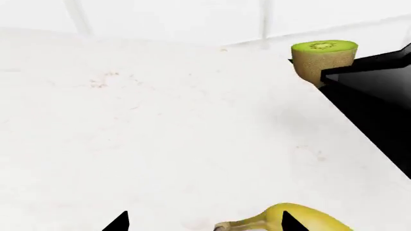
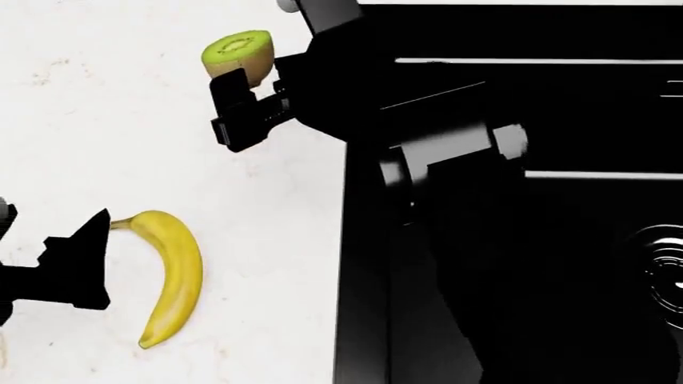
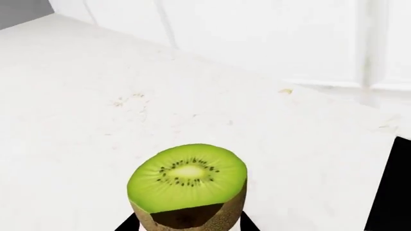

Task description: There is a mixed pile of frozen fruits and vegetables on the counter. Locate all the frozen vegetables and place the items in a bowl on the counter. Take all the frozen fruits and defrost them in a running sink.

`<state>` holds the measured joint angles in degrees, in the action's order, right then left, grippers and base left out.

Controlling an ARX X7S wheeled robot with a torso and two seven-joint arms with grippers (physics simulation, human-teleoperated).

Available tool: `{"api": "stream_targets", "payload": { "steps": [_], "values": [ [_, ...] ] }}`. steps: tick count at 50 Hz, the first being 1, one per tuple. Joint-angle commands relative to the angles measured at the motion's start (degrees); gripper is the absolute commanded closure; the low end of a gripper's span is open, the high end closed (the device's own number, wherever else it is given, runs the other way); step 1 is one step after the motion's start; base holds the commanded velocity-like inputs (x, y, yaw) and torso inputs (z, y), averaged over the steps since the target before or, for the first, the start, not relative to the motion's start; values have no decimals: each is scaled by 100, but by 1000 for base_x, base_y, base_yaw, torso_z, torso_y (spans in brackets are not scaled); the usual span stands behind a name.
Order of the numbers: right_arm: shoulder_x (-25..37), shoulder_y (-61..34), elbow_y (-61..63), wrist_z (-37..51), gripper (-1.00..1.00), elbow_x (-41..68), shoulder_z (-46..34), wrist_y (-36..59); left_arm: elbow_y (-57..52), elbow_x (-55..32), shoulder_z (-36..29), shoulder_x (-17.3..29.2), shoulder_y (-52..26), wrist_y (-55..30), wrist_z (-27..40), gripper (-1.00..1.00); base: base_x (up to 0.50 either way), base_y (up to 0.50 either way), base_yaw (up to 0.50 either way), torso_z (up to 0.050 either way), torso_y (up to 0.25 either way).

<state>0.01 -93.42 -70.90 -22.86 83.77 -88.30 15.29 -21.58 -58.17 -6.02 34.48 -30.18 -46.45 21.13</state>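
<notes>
The halved kiwi point(image 3: 187, 185) stands cut face up between my right gripper's point(image 3: 189, 226) two fingers, which press its brown sides; in the head view the kiwi point(image 2: 237, 48) is at the counter's point(image 2: 96, 120) far side, just left of the sink point(image 2: 513, 240). The yellow banana point(image 2: 176, 276) lies nearer on the counter. My left gripper point(image 1: 205, 224) is open just above it, with the banana's point(image 1: 301, 219) stem end between the fingertips and one finger over its body. The frozen vegetables and the bowl are out of view.
The sink's black basin fills the right of the head view, with its ribbed metal drain point(image 2: 664, 276) at the far right. My right arm point(image 2: 427, 136) reaches across the basin. White wall panels point(image 3: 270, 38) rise behind the counter.
</notes>
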Motion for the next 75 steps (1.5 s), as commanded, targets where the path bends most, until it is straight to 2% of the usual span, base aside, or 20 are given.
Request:
{"api": "stream_targets", "payload": {
  "steps": [1,4,7,11,14,22,25,30,33,43,48,49,56,67,75],
  "values": [
    [75,-414,113,204,100,-55,38,140,-529,-1393,129,-64,-415,-1079,1049,-100,0,0,0,0,0],
    [551,-448,1084,749,100,56,133,232,-494,-2703,291,-125,-587,-1558,2082,-100,0,0,0,0,0],
    [685,-426,1368,905,100,98,169,250,-516,-3505,217,-199,-994,-1700,2833,-100,0,0,0,0,0],
    [829,-413,1646,1044,100,142,199,299,-443,-4014,-216,-420,-1423,-1902,3410,-100,0,0,0,0,0],
    [877,-372,1703,1065,100,156,216,286,-492,-4007,-446,-620,-1443,-1926,3611,-100,0,0,0,0,0],
    [1028,-286,1855,1135,100,204,269,270,-389,-3865,-783,-915,-1352,-1939,3692,-100,0,0,0,0,0],
    [1079,-276,1925,1177,100,208,281,263,-317,-3669,-862,-906,-1234,-1968,3511,-100,0,0,0,0,0],
    [1289,-350,2294,1373,100,269,334,336,-113,-2759,-1057,-899,-930,-1832,2939,-100,0,0,0,0,0],
    [1348,-377,2403,1447,100,323,384,361,14,-2591,-1112,-899,-870,-1787,2843,-100,0,0,0,0,0],
    [1442,-341,2535,1514,100,356,435,347,118,-2192,-1493,-884,-615,-1813,2505,-100,3,0,-2,0,-2],
    [1452,-316,2492,1497,100,355,446,333,19,-2310,-1475,-861,-647,-1851,2607,-100,4,0,-2,0,-6],
    [1457,-316,2494,1499,100,364,456,334,-14,-2330,-1474,-850,-654,-1858,2610,100,0,0,-3,0,0],
    [1524,-331,2602,1578,100,384,485,355,-281,-2584,-1370,-841,-786,-1872,2885,100,2,-1,-3,0,-5],
    [1562,-278,2663,1611,100,363,493,328,-402,-2750,-1199,-731,-990,-1809,2944,100,0,-1,-1,0,-2],
    [2066,-125,3495,2176,100,410,564,252,-457,-2941,-961,-552,-1342,-1772,2978,100,0,0,0,0,0]
  ]
}}
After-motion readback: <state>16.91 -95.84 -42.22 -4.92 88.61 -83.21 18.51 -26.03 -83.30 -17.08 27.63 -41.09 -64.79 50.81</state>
